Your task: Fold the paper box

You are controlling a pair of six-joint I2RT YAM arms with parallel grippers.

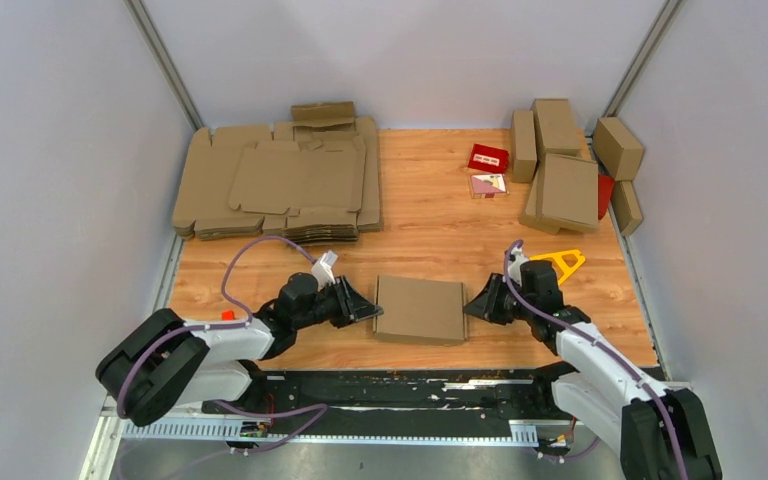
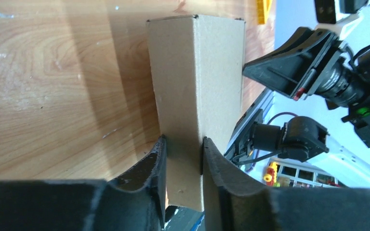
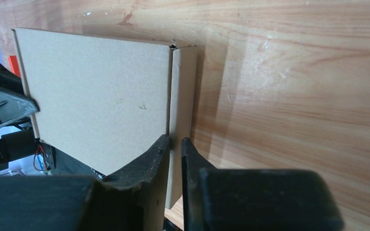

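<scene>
Between arms, paper box closed; wrist views show both fingers' pairs clamping opposite box ends.

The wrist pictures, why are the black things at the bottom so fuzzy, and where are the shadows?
Left wrist view: the fingers sit too close to the lens, so they blur, and the paper box throws a shadow leftwards. Right wrist view: the fingers look soft too, with a dim shadow right of the box.

Bright even light, soft shadows, blurred near wrist views
</scene>
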